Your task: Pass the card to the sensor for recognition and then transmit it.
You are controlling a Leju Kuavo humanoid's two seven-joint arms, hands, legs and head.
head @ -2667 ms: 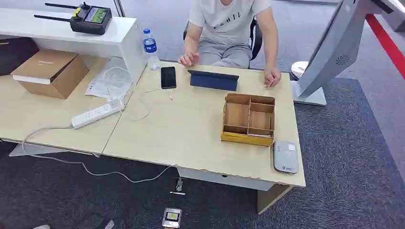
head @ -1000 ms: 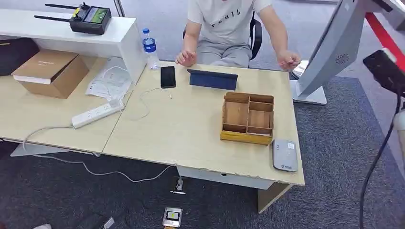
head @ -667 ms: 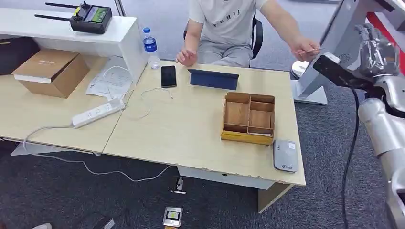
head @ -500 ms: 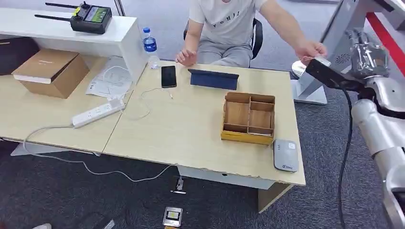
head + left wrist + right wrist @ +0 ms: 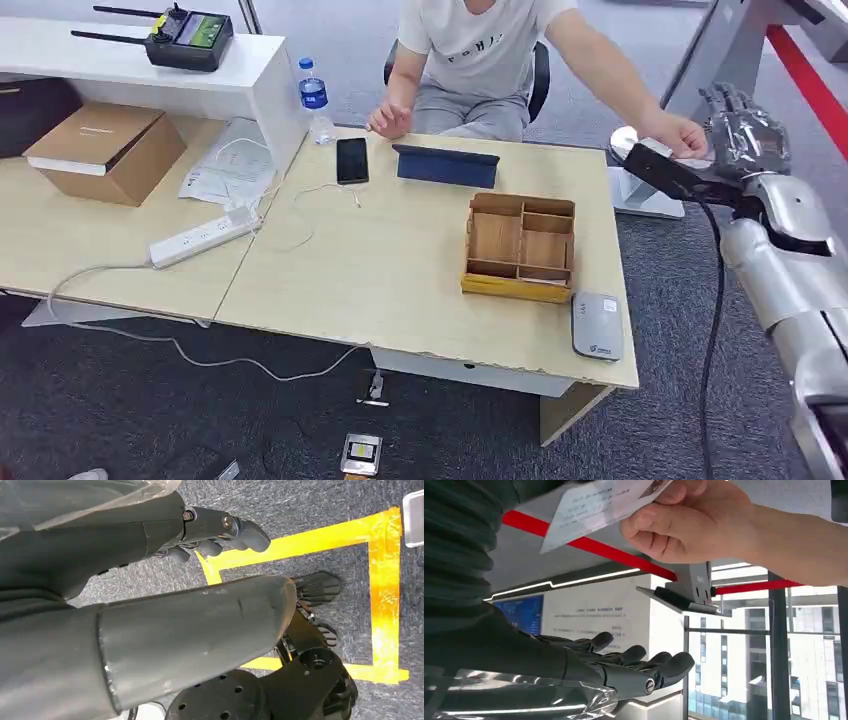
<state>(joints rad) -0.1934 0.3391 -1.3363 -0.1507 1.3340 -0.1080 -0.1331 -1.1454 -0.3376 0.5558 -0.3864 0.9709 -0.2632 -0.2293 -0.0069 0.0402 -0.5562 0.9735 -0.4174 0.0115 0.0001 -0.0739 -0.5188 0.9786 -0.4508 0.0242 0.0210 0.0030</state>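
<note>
Our left hand [image 5: 200, 535] hung low over the carpet and the yellow floor tape [image 5: 385, 580], its fingers [image 5: 240, 527] loosely curled with nothing in them; it had no part in this step and was best kept down.

On the table [image 5: 400, 270] the wooden compartment tray [image 5: 520, 248] stood near the right end, and the grey card sensor [image 5: 598, 326] lay just beside the tray's near corner, close to the table edge. That was where we judged the card had to go once taken.

Further right, the person's hand [image 5: 689, 520] pinched the white card [image 5: 599, 502] by one end and held it out, just beside our right hand [image 5: 742, 130]. Our fingers [image 5: 644, 667] were spread and straight, gripping nothing, and the card sat apart from them, on the thumb side as far as the turned wrist view let us tell.

To do the handover well, we judged we should bring thumb and fingers around the card's free end, close on its flat faces, and pull only once the person lets go. A pinch at the very edge could let it slip.
</note>
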